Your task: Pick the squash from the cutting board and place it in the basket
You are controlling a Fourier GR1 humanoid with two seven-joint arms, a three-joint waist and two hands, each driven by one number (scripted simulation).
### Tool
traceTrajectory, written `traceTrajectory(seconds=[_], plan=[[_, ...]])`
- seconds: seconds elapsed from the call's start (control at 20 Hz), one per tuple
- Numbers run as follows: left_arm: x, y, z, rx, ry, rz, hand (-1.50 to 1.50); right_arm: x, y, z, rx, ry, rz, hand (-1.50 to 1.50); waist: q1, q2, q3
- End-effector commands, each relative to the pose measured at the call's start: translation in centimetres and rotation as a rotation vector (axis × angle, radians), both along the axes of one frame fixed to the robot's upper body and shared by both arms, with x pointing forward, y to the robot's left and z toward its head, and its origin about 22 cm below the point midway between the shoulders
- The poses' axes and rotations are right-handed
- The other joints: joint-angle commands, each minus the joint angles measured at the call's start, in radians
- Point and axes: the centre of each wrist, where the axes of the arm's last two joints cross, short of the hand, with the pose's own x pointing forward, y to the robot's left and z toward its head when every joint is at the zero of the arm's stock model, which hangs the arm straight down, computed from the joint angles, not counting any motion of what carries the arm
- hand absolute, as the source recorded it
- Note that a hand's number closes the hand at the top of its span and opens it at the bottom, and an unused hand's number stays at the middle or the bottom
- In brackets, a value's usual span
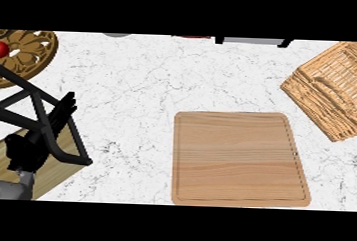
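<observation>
left hand (pixel 33 147): lower left, fingers straight, holding nothing | right hand: out of view | squash: not visible | cutting board (pixel 239 157): bare, centre | basket (pixel 334 88): right edge, apart from board

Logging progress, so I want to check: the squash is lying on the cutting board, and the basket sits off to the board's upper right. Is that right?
Not quite. The head view shows the cutting board bare: no squash lies on it, and none shows anywhere in the view. The rest holds: the basket sits off to the board's upper right.
</observation>
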Motion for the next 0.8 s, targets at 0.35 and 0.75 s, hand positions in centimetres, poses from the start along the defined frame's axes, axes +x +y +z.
traceTrajectory(seconds=[0.35, 0.75], plan=[[2.6, -4.3, 3.7, -0.041, -0.186, -0.154, 0.00, -0.2, -1.2, 3.2, -0.016, -0.176, 0.057, -1.50, -0.017, -0.014, 0.015], [2.1, -3.3, 4.1, -0.026, -0.187, -0.138, 0.00, -1.6, -3.0, 3.8, 0.182, -0.322, 0.041, -1.50, -0.031, -0.024, 0.015]])
